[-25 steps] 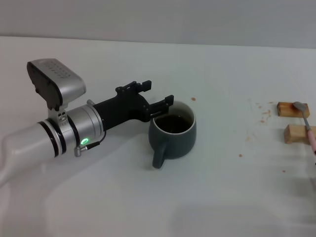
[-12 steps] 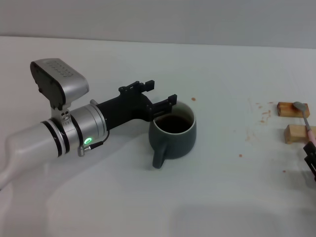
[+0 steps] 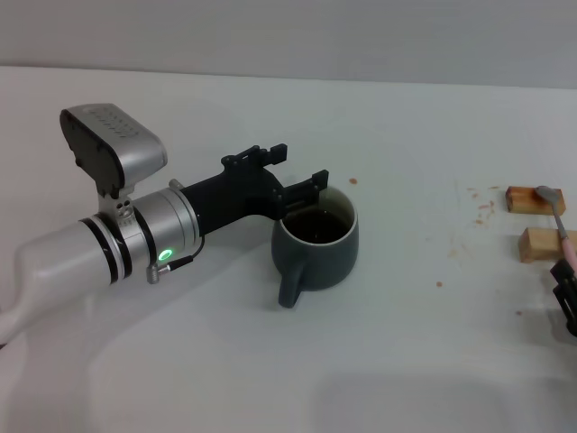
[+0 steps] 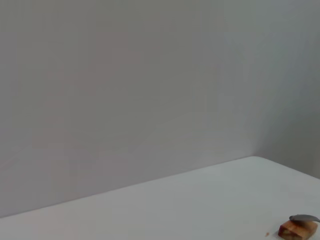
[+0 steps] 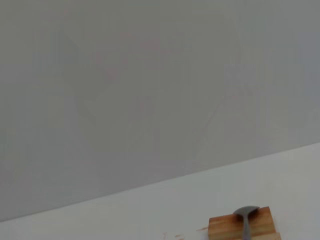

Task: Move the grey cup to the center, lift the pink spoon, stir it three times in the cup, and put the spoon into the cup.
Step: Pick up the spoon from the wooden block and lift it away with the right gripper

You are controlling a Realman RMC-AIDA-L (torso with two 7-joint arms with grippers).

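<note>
The grey cup (image 3: 317, 245) stands near the middle of the table with dark liquid inside and its handle toward me. My left gripper (image 3: 294, 166) is open and level with the cup's far-left rim, one fingertip (image 3: 315, 178) right at the rim. The pink spoon (image 3: 559, 219) lies at the far right across two wooden blocks, its grey bowl on the far one. Its bowl also shows in the left wrist view (image 4: 303, 218) and the right wrist view (image 5: 245, 214). My right gripper (image 3: 566, 290) shows at the right edge, just in front of the spoon's handle end.
Two small wooden blocks, the far one (image 3: 525, 199) and the near one (image 3: 539, 244), bear the spoon. Small reddish specks (image 3: 478, 209) dot the white table (image 3: 406, 361) beside them. A pale wall stands behind the table.
My left gripper has shifted slightly up and right along the cup's rim; the cup stays put. My right gripper has come into view at the right edge and lowered toward the spoon's handle.
</note>
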